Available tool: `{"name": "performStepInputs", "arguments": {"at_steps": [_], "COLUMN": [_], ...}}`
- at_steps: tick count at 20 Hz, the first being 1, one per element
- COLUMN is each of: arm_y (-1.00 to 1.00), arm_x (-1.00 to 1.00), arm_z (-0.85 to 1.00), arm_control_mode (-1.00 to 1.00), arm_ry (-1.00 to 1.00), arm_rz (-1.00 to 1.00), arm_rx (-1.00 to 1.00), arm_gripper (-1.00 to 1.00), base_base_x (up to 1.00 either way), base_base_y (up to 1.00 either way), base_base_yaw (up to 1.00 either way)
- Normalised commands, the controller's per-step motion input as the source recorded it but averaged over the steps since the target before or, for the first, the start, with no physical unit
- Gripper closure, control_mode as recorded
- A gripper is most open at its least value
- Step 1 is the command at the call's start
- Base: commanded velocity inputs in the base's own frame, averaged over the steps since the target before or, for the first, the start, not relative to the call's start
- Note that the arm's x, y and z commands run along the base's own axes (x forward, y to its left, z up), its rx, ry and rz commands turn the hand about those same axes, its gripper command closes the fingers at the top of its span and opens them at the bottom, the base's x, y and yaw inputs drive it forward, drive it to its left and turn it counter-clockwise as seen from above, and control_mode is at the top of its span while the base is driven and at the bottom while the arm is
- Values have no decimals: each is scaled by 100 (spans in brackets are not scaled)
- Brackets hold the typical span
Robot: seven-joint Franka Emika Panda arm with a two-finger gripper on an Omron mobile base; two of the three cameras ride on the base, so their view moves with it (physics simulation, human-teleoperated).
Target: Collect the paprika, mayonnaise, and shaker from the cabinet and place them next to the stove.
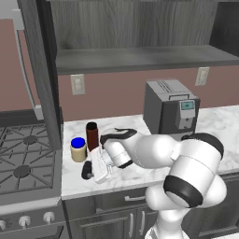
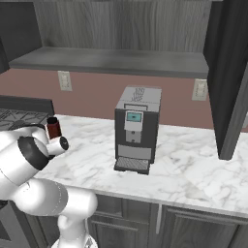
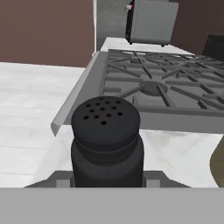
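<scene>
Clamped on the shaker (image 1: 87, 170), the gripper (image 1: 92, 169) sits low over the veined white marble counter (image 1: 130, 175). Left of the gripper lies the steel stove (image 1: 23, 163) with its black cast-iron grates. Just behind it stand the squat cream mayonnaise (image 1: 78, 150) jar, blue-lidded, and the slim red-brown paprika (image 1: 92, 136). In the hand view, the shaker's round black top (image 3: 105, 116) is dotted with holes.

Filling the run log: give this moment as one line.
hand: shut on shaker | shaker: at counter, beside stove | paprika, mayonnaise: on counter
</scene>
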Motion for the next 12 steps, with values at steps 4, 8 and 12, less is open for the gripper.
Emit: {"name": "performStepInputs", "arguments": {"at_steps": [4, 8, 12], "arm_y": [5, 2, 2], "arm_x": [7, 4, 2], "arm_z": [-7, -11, -13], "arm_control_mode": [-100, -100, -100], "arm_ry": [0, 0, 0], "arm_rz": [-1, 0, 0], "arm_rx": [0, 0, 0], "arm_gripper": [100, 100, 100], "base_base_x": [0, 0, 0], "base_base_y": [0, 0, 0], "base_base_yaw": [0, 0, 0]}}
